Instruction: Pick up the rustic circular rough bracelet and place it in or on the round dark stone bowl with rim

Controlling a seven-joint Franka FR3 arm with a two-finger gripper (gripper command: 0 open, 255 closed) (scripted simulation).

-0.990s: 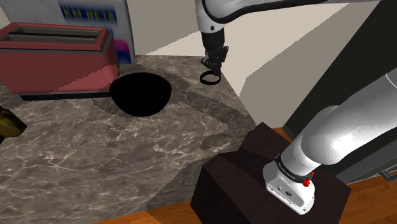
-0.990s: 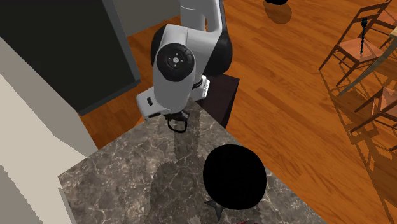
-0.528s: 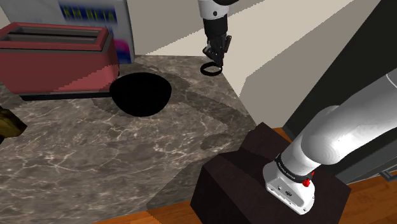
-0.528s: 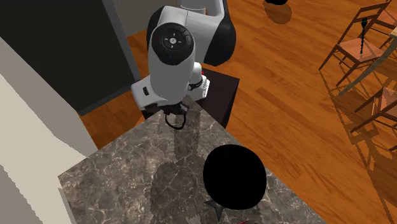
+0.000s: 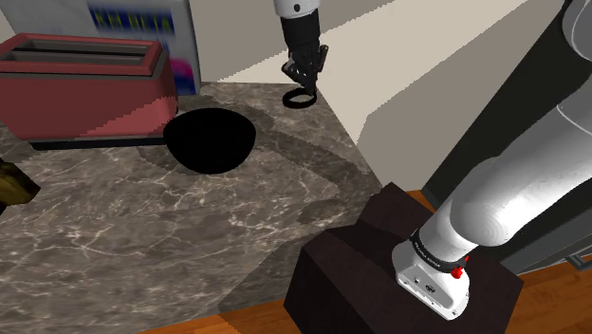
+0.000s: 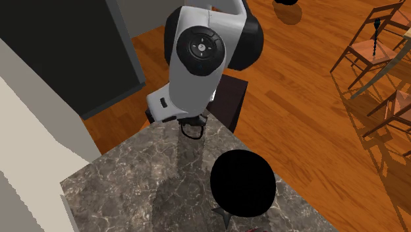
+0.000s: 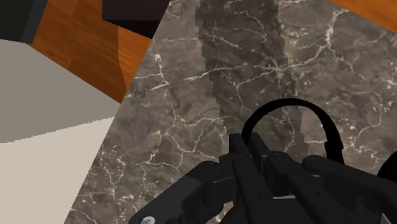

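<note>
**Bracelet clasped in the gripper, apart from the bowl**

Shoulder view: we note the black gripper (image 5: 302,74) pointing down over the far part of the veined marble counter (image 5: 190,237), close to the pale wall. Its fingers are clenched on the far right side of the bracelet (image 5: 301,99), a thin dark ring hanging just under the tips. The ring reads as a flattened oval, wider than tall, so its plane lies close to level and its opening faces up. Being round, it has no long axis of its own. The dark round bowl (image 5: 212,139) sits on the counter toward this view's lower left of the ring, apart from it. A red box-like appliance (image 5: 85,90) stands beyond the bowl at the left. The dark stand (image 5: 379,256) is at the lower right.

Second exterior view: the white arm (image 6: 201,59) covers most of the gripper (image 6: 191,125). The bracelet (image 6: 192,132) peeks out beneath it over the counter's corner. The bowl (image 6: 242,182) lies toward the lower right, not touching it.

Wrist view: we see the bracelet (image 7: 284,102) as an open loop arching ahead of the gripper (image 7: 280,167), with veined marble showing through it and its near rim pinched between the fingers.
</note>
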